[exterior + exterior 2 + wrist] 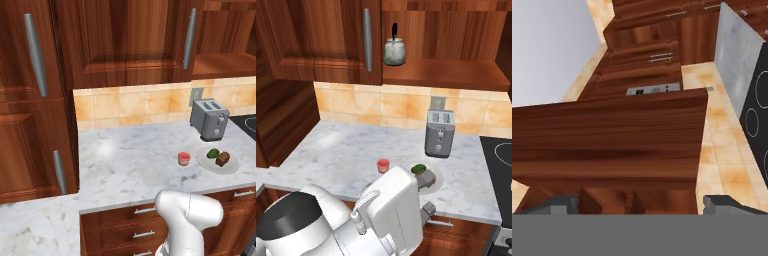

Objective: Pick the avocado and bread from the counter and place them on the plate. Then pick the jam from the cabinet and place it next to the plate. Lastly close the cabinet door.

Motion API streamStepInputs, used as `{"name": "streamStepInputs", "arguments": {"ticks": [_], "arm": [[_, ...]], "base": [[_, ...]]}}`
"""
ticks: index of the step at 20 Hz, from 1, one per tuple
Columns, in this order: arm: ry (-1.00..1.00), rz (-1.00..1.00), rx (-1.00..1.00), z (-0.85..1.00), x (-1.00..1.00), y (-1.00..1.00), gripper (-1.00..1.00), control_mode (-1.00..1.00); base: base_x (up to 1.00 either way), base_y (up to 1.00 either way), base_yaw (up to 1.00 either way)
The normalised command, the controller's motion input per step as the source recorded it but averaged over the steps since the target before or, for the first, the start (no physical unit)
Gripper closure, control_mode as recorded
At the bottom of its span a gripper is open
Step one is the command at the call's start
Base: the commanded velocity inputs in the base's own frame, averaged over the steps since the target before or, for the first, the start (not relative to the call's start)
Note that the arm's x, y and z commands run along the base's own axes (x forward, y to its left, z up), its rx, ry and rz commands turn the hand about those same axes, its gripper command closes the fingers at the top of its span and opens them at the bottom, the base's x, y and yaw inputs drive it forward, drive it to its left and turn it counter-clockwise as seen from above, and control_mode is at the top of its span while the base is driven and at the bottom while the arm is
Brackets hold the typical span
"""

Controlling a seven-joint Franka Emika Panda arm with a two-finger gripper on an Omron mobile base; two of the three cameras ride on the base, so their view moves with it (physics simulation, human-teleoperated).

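On the marble counter stands a white plate. The dark-green avocado and the brown bread lie on it, side by side. The small red jam stands on the counter just left of the plate. The cabinet above is open. My gripper is open and holds nothing. A broad reddish-brown wood panel lies close ahead of it; I cannot tell if this is the cabinet door.
A silver toaster stands behind the plate. A grey-green kettle sits on the open cabinet's shelf. A black hob lies at the right. Closed doors with silver bar handles are to the left of the opening.
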Motion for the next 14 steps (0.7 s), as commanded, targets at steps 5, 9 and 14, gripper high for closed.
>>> {"name": "streamStepInputs", "arguments": {"ticks": [5,9,14], "arm": [[0.00,0.00,0.00,0.05,-0.25,-0.15,-1.00,-1.00],[0.00,0.00,0.00,0.04,-0.27,-0.17,-1.00,-1.00],[0.00,-0.01,0.00,0.05,-0.19,-0.22,-1.00,-1.00]], "base": [[0.00,0.00,0.00],[0.00,0.00,0.00],[0.00,0.00,0.00]]}}
